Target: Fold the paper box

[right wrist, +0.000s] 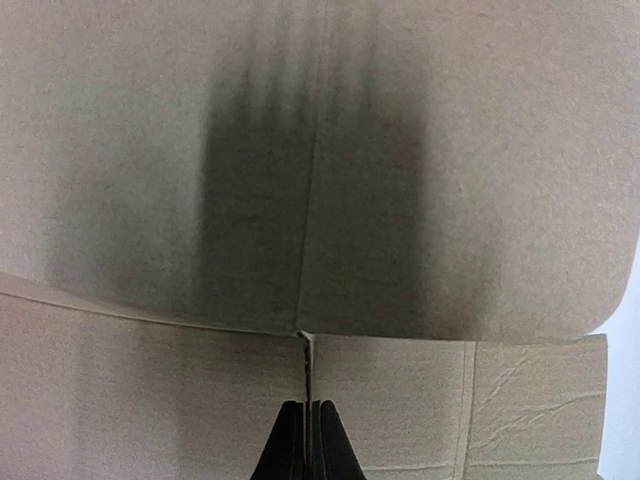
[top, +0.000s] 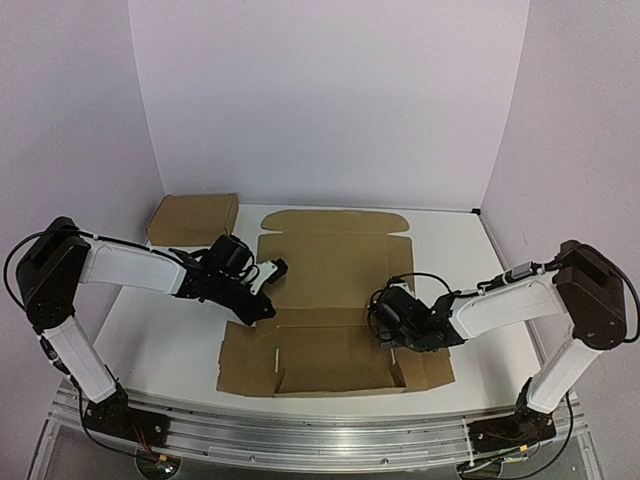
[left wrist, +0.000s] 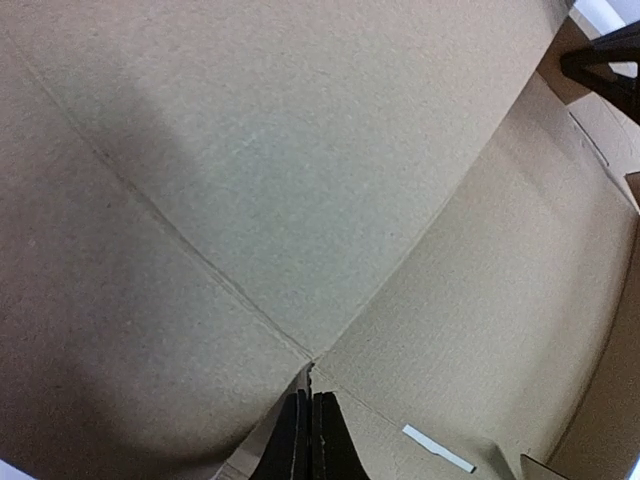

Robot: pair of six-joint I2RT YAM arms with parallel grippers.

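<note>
From above, one paper box [top: 335, 310] lies unfolded mid-bench toward the near edge, one smaller box [top: 194, 219] at the far left corner, with two arms. The left gripper [left wrist: 308, 440], in its wrist view, pinches a raised flap edge. The right gripper [right wrist: 309, 440], in its own view, pinches another flap edge.

A: What do the arms look like?
B: White link shells with black joints, black cables looping alongside.
A: And the left gripper [top: 262, 303] and right gripper [top: 385, 325]?
B: Black, with tapering fingers.
</note>
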